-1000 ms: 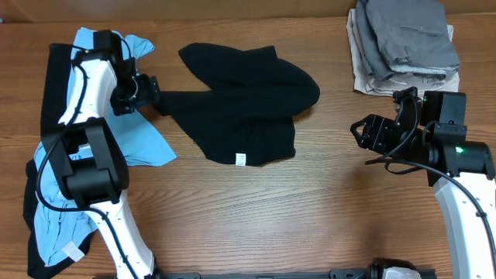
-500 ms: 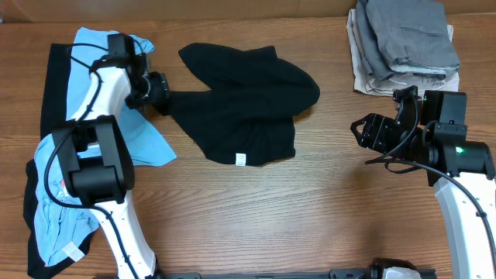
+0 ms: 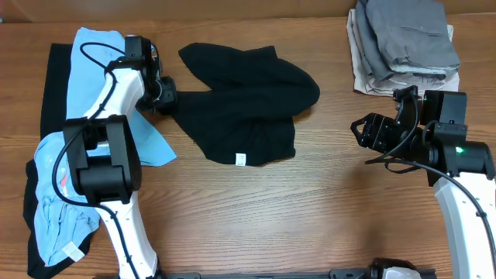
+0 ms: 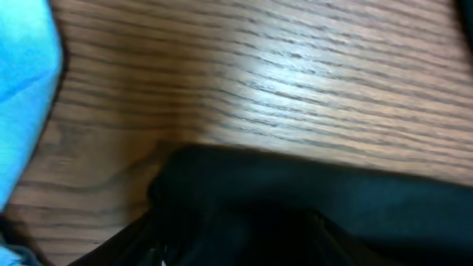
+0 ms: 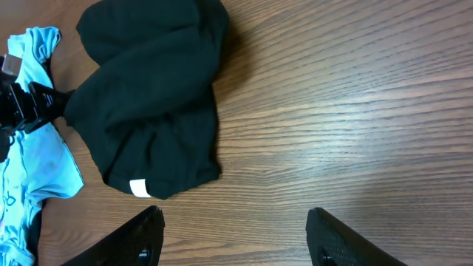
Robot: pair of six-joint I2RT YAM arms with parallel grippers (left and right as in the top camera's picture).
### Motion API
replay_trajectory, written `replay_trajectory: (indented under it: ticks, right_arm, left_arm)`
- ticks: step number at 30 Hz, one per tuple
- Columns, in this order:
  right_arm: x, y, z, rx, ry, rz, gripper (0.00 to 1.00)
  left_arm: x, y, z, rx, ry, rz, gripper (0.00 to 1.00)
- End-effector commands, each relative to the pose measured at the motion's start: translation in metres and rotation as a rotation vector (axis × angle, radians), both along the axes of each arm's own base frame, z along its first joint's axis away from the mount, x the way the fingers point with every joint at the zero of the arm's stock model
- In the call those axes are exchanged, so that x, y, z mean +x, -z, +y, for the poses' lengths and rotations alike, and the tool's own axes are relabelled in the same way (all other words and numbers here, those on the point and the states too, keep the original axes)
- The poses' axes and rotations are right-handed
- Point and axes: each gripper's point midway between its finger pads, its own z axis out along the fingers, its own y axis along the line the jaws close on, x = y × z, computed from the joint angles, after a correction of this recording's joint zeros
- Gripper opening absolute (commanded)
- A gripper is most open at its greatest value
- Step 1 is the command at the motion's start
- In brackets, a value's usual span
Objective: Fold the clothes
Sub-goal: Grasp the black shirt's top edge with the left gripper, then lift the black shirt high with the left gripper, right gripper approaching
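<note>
A crumpled black garment (image 3: 248, 101) lies at the table's middle back, a white tag on its front hem. My left gripper (image 3: 169, 94) is at its left corner, closing on the black cloth; in the left wrist view the black cloth (image 4: 332, 192) fills the space between the jaws (image 4: 236, 251). My right gripper (image 3: 361, 133) is open and empty, above bare wood to the right of the garment. The right wrist view shows its open fingers (image 5: 236, 244) and the black garment (image 5: 148, 89) beyond.
A light blue garment (image 3: 143, 139) lies under my left arm, also in the left wrist view (image 4: 22, 89). More black and blue clothes (image 3: 46, 209) are heaped along the left edge. A folded grey and beige stack (image 3: 403, 43) sits at the back right.
My left gripper has moved right and slightly back, onto the black garment's left corner. The right arm has not moved.
</note>
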Motion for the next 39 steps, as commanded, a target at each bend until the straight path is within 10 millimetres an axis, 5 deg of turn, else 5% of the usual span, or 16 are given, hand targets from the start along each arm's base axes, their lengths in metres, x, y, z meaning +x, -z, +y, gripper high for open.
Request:
replay_trajectory:
  ticks: [1,3,6,9,14,17,19,22,28,33,39]
  right_arm:
    - [0.006,-0.011,0.000,-0.009,-0.010,-0.036,0.65]
    - [0.006,-0.011,0.001,-0.009,-0.010,-0.035,0.65]
    - [0.006,-0.011,0.001,-0.009,-0.010,-0.035,0.65]
    - [0.006,-0.011,0.001,-0.009,-0.010,-0.035,0.65]
    - [0.006,-0.011,0.001,-0.009,-0.010,-0.035,0.64]
    - [0.006,-0.011,0.001,-0.008,-0.010,-0.034,0.64]
    - [0.005,-0.010,0.001,-0.008,-0.012,-0.028,0.64]
    - [0.004,-0.007,0.006,-0.006,-0.027,-0.016,0.64]
    - [0.004,0.007,0.033,-0.003,-0.114,0.027,0.64]
    - [0.008,0.030,0.069,-0.003,-0.224,0.060,0.64]
    - [0.018,0.050,0.111,0.008,-0.314,0.063,0.64]
  left_arm:
    - [-0.012,0.011,0.009,0.027,-0.034,0.040,0.56]
    - [-0.015,0.016,0.011,0.032,-0.063,0.046,0.55]
    - [-0.019,0.027,0.012,0.028,-0.096,0.050,0.39]
    - [-0.023,0.035,0.012,0.025,-0.106,0.071,0.04]
    - [-0.023,0.019,0.005,-0.011,-0.098,0.079,0.04]
    - [-0.009,-0.028,-0.007,-0.081,-0.076,0.041,0.04]
    - [0.010,-0.109,-0.027,-0.169,-0.029,-0.070,0.04]
    - [0.023,-0.200,-0.053,-0.258,0.045,-0.235,0.04]
    - [0.017,-0.370,-0.103,-0.359,0.190,-0.621,0.04]
    - [-0.006,-0.453,-0.141,-0.387,0.296,-0.837,0.04]
    - [-0.021,-0.488,-0.184,-0.447,0.379,-0.938,0.04]
